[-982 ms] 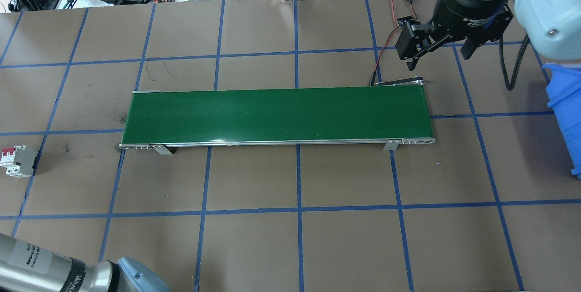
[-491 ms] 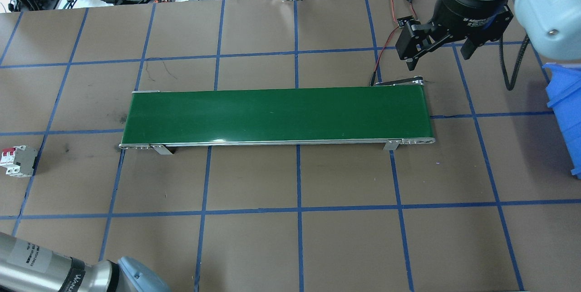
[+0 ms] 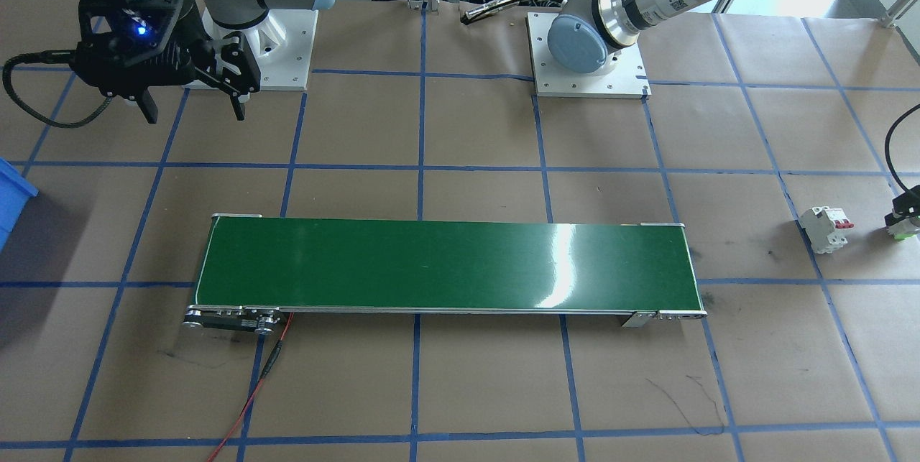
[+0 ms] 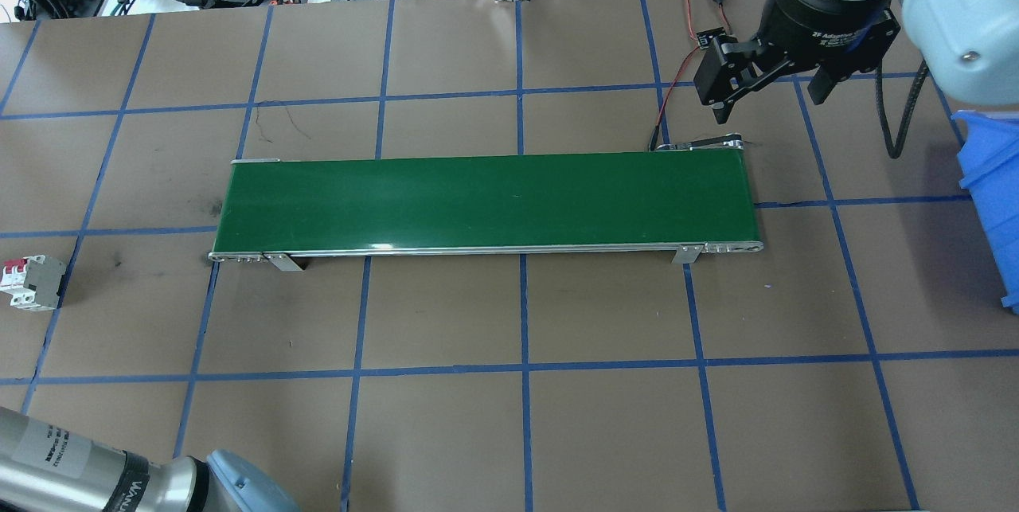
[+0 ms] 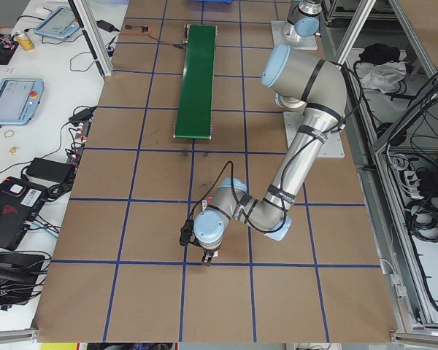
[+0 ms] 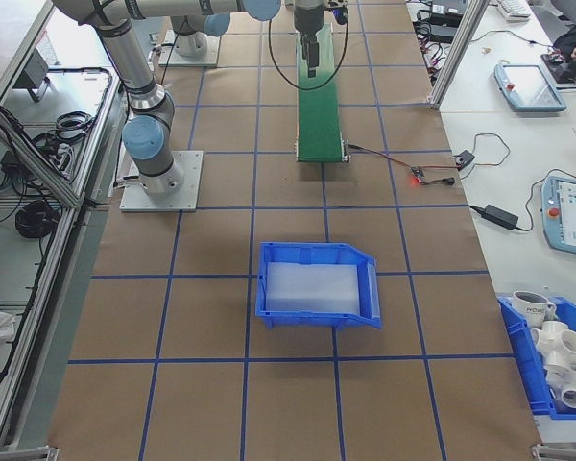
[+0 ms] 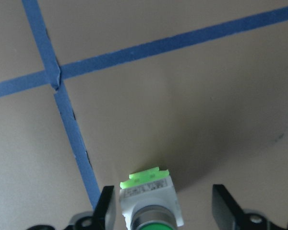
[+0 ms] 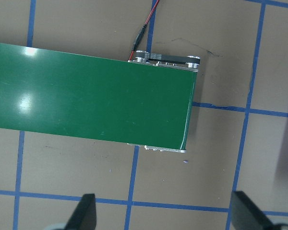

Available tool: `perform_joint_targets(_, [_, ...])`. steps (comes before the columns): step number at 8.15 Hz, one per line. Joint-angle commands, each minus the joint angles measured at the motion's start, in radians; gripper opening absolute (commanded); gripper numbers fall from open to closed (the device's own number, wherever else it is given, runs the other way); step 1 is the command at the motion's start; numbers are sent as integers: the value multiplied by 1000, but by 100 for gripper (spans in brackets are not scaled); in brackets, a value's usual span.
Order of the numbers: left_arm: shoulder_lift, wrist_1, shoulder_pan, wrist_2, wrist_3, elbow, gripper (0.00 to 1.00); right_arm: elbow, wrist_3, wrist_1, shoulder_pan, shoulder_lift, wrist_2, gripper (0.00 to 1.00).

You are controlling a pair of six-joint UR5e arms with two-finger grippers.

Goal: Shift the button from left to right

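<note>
Button (image 7: 151,203): green cap, white base, on the brown table (image 7: 182,86) between the spread fingers (image 7: 105,207) of the left gripper (image 7: 165,208), ungrasped. Right gripper (image 4: 766,80): fingers wide apart, empty, above the conveyor belt's (image 4: 486,201) end. Circuit breaker (image 3: 825,228) near the button.

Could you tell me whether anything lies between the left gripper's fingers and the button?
No: in the left wrist view the button sits between the open left gripper's fingers, only bare paper around it.
</note>
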Motion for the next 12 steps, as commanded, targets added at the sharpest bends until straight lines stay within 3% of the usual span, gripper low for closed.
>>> perform_joint_targets(1, [-6,1,0,1,0,1,44,0,0,0,0,0,0,100])
perform_joint_targets(3, [-8,1,0,1,2,1,16,0,0,0,0,0,0,100])
perform_joint_targets(6, [36,-27,-2,2,8,16,0,0,0,0,0,0,0,100])
perform_joint_targets(9, [229,-212,-43,-71,-119,16,0,0,0,-2,0,0,-2,100])
perform_joint_targets(12, [366,-307,-225,-94,-575,6,0,0,-2,-8,0,0,-3,100])
